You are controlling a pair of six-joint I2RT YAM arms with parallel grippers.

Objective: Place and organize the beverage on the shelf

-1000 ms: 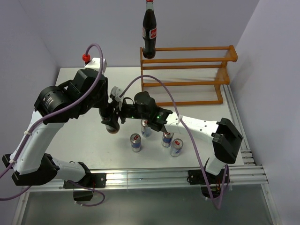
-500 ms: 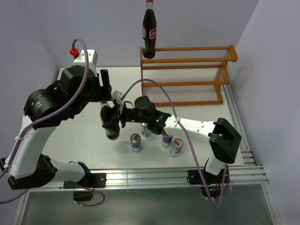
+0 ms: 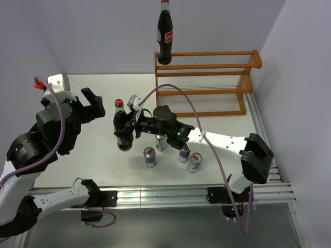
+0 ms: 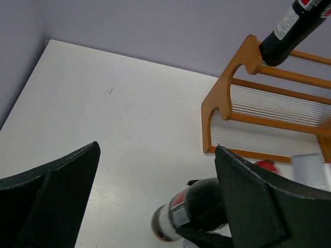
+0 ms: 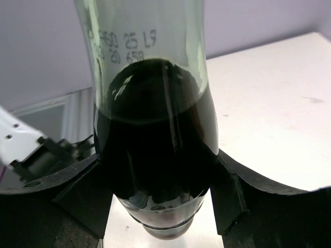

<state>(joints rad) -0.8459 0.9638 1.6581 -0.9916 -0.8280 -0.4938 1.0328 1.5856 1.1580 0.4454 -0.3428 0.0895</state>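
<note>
While the top view looks down, right pincer (image 3: 126,129) is clamped on a tilted cola bottle (image 3: 123,142) beside four cans (image 3: 150,156). Its base hangs clear of the bench (image 3: 88,165). Left pincer (image 3: 94,105) stands wide apart, well left. Second bottle (image 3: 165,31) stands on shelf (image 3: 207,82), top tier, left end.

Left wrist: spread fingers (image 4: 57,196) frame held bottle and shelf end; cans unseen.

Right wrist: dark glass pinched between both pads (image 5: 232,191); cap cut off.

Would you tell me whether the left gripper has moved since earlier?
Yes. The left gripper has released the cola bottle and drawn back leftward, away from the shelf.
</note>
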